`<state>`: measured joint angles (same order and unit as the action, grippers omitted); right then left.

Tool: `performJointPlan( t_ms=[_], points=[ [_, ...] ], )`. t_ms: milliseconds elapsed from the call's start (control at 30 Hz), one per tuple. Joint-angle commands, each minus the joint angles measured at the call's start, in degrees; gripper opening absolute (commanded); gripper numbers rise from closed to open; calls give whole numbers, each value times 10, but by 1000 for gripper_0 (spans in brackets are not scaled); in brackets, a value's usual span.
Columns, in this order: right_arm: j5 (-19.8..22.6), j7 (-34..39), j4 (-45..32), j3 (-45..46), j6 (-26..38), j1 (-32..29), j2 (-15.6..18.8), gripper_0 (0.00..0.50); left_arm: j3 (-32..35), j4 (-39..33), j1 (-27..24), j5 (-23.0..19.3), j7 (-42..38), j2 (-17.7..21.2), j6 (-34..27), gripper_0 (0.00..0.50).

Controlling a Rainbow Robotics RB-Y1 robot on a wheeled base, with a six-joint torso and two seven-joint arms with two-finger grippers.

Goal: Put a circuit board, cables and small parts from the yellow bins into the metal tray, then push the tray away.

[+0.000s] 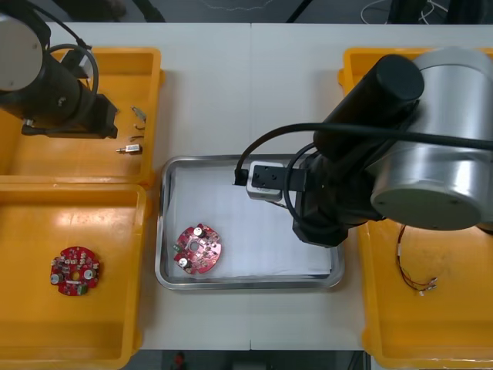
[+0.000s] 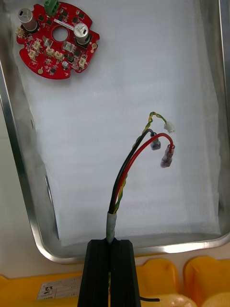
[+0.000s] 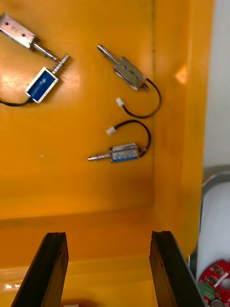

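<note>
The right gripper (image 2: 112,245) is over the right side of the metal tray (image 1: 163,231), close to the rim next to the right bins. Its two black fingers are pressed onto the taped end of a cable (image 2: 125,172) (a bundle of black, red and twisted yellow wires). The cable runs out from the fingers, and its free ends with small connectors are over the white lining of the tray; I cannot tell if they touch it. One round red circuit board (image 1: 197,248) lies in the near-left part of the tray, well apart from the cable.

The left gripper (image 3: 108,236) hovers over the far left yellow bin (image 1: 146,69), its fingers standing wide apart with nothing between them. On the bin floor lie several small metal parts (image 3: 128,73) with short black wires. A second circuit board (image 1: 75,270) rests in the near left yellow bin (image 1: 23,339), and a thin red cable (image 1: 416,270) lies in the near right bin (image 1: 385,339).
</note>
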<state>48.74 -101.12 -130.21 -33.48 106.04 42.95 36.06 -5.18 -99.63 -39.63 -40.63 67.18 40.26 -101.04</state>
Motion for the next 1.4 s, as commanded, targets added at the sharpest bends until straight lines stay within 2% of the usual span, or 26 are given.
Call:
performJointPlan(
  t_ms=[33,133,300,400,667,1167,1333,1367,1400],
  points=[
    [-63,-13,0,-70,-22,20,-20,0,13,73,-77,13,25,16,19,500],
    [-95,-20,7,-109,-40,20,-23,0,13,124,-101,13,26,11,37,500],
    [-110,-35,29,-155,-79,17,-24,0,13,205,-136,15,26,2,74,500],
    [-139,-42,34,-179,-93,12,-24,0,13,250,-157,22,26,-6,100,500],
    [-186,-53,64,-229,-143,0,-17,0,-4,340,-195,39,18,-22,160,500],
    [-182,-46,153,-255,-192,-20,-17,0,-53,473,-244,53,27,-36,270,500],
    [-175,-40,153,-255,-188,-22,-14,0,-60,519,-265,68,30,-44,301,500],
    [-176,-39,151,-255,-187,-22,-14,37,-60,532,-269,71,31,-48,310,500],
    [-181,-37,147,-254,-185,-22,-14,150,-60,543,-272,75,34,-51,320,500]
  ],
)
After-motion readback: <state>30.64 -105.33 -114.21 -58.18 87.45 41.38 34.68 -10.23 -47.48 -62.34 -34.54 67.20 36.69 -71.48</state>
